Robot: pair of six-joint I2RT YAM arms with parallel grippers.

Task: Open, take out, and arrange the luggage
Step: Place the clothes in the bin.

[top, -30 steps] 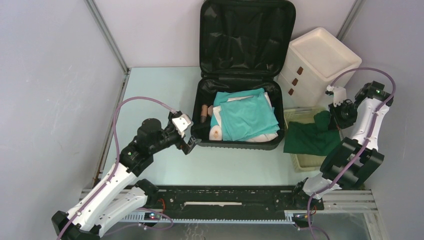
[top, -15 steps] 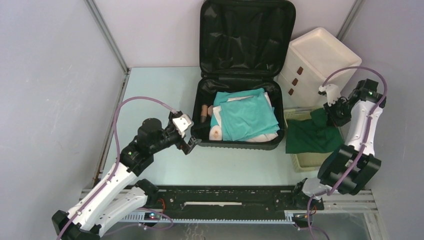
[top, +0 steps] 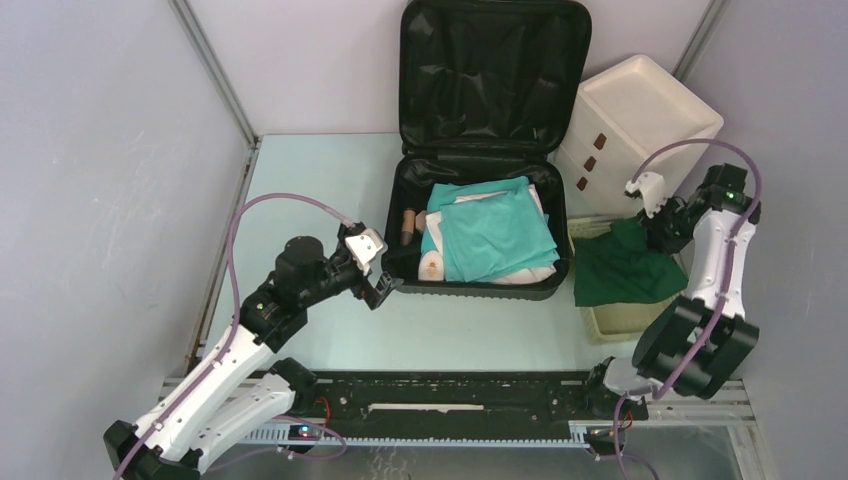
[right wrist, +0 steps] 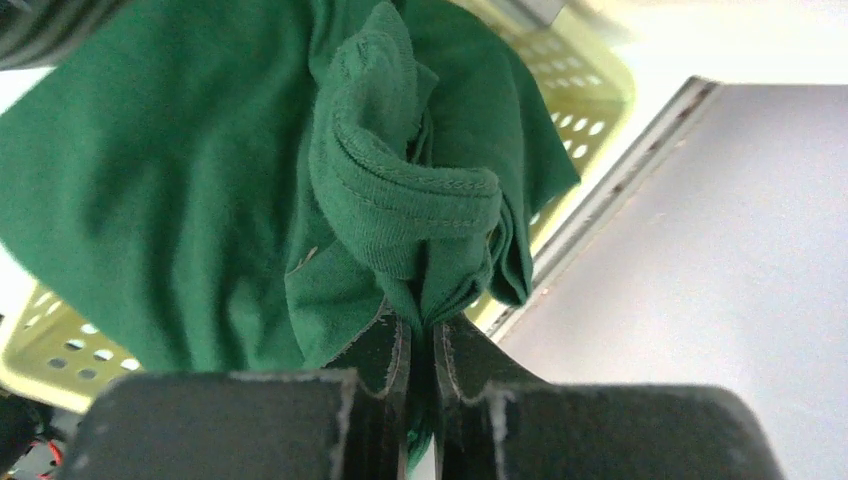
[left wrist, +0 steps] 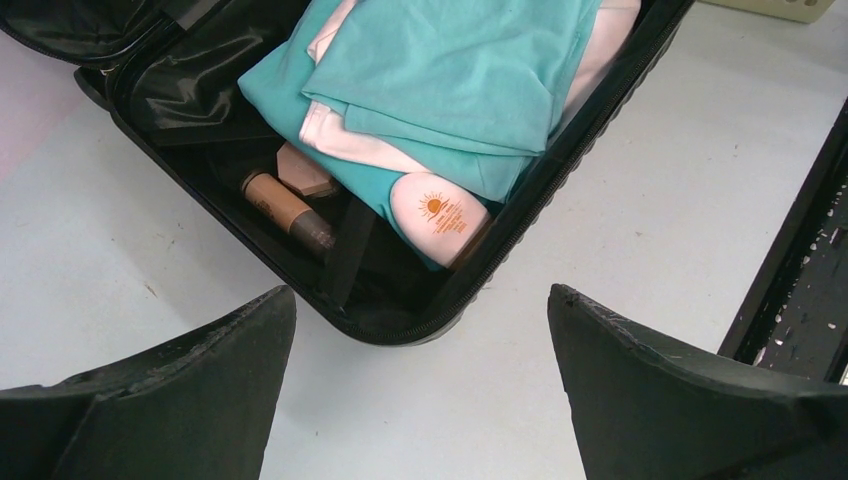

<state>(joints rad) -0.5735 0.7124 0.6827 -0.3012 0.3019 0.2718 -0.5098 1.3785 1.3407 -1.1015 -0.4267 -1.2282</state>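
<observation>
Your left end effector point(top: 379, 287) is spread as wide as it goes, with nothing between the fingers point(left wrist: 190, 380) and nothing touching them. It hangs over the worktop point(top: 330, 180) just off the near left corner of the luggage point(top: 495, 70). The left wrist view looks straight into that corner.

The luggage sits open at the back middle of the worktop. Its lid stands upright against the rear wall and its base lies flat in front of the lid. Folded teal clothes point(top: 495, 235) fill most of the base. In the left part of the base lie a brown tube point(left wrist: 285, 208) and a pale pouch point(left wrist: 440, 212) with an orange sun print; the pouch lies on the edge of the teal clothes.

Your right end effector point(right wrist: 425, 335) is pressed almost together, pinching a bunched fold of the green garment point(right wrist: 200, 180). It is to the right of the luggage. The rest of the garment drapes down over the yellow basket point(top: 610, 322), which stands just right of the luggage base. Part of the cloth spills over the basket rim on the luggage side. The white drawer box point(top: 640, 115) stands to the right of the luggage lid, behind the basket.
</observation>
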